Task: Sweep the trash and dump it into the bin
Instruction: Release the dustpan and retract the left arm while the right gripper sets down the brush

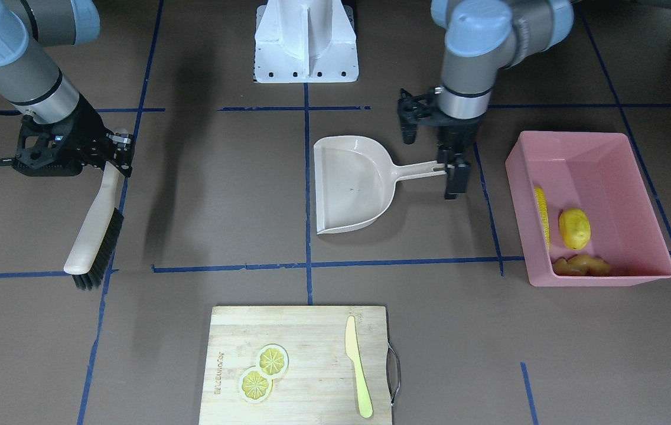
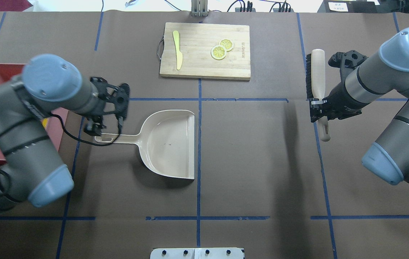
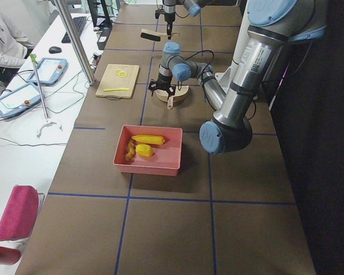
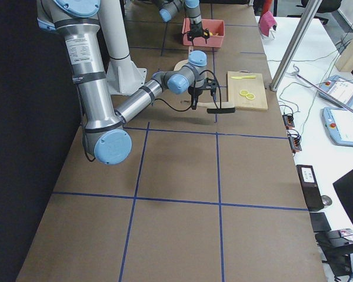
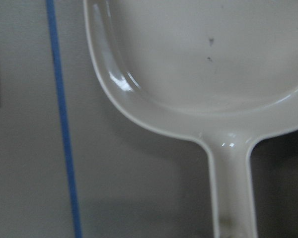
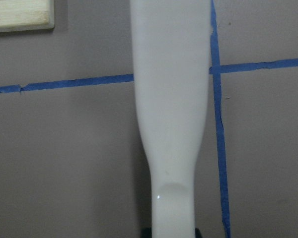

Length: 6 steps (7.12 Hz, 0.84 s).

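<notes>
The pink bin (image 1: 601,141) stands on my left side. In it lie the corn cob (image 1: 542,215), the rounded yellow lump (image 1: 574,228) and the tan ginger-like piece (image 1: 580,267). The beige dustpan (image 1: 353,183) lies flat and empty on the table. My left gripper (image 1: 449,169) is open, with its fingers well above the end of the dustpan's handle (image 2: 118,138). My right gripper (image 1: 120,154) is shut on the handle of the brush (image 1: 99,236), whose bristles hang well above the table, far from the dustpan.
A wooden cutting board (image 1: 312,330) on the far side from me carries two lemon slices (image 1: 264,372) and a yellow-green knife (image 1: 358,366). The white robot base (image 1: 306,53) stands at my edge of the table. Blue tape lines cross the brown surface.
</notes>
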Available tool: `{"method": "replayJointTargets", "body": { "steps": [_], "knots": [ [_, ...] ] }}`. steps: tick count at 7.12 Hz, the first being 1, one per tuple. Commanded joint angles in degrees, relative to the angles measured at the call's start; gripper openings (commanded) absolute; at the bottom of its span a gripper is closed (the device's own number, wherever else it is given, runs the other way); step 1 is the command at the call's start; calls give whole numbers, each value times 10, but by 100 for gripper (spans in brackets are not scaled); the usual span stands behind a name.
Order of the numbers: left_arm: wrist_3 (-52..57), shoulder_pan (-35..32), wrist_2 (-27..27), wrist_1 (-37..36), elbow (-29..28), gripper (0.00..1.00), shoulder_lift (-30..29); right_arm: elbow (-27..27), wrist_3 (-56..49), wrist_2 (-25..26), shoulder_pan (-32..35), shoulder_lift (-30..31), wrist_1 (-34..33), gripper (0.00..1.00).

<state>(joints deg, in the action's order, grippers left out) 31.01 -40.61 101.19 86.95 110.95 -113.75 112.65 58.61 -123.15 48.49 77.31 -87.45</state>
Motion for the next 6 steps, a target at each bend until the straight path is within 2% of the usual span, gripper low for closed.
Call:
{"method": "replayJointTargets", "body": {
  "steps": [1, 2, 3, 4, 5, 6],
  "knots": [
    [8, -88, 28, -2, 2, 91, 28, 24, -2, -8, 3, 81, 14, 3],
    [12, -131, 37, 1, -35, 86, 28, 34, -2, -17, 3, 158, 78, 4],
    [15, -154, 40, 5, -56, 87, 29, 28, -3, -32, 5, 227, 157, 4],
    [15, -181, 44, 5, -66, 86, 35, 22, -3, -45, 8, 273, 204, 5],
    [15, -202, 82, 6, -90, 86, 41, 10, -18, -47, 10, 305, 226, 5],
    [15, -216, 93, 9, -109, 87, 40, -14, -64, -47, 18, 326, 252, 5]
  ]
}}
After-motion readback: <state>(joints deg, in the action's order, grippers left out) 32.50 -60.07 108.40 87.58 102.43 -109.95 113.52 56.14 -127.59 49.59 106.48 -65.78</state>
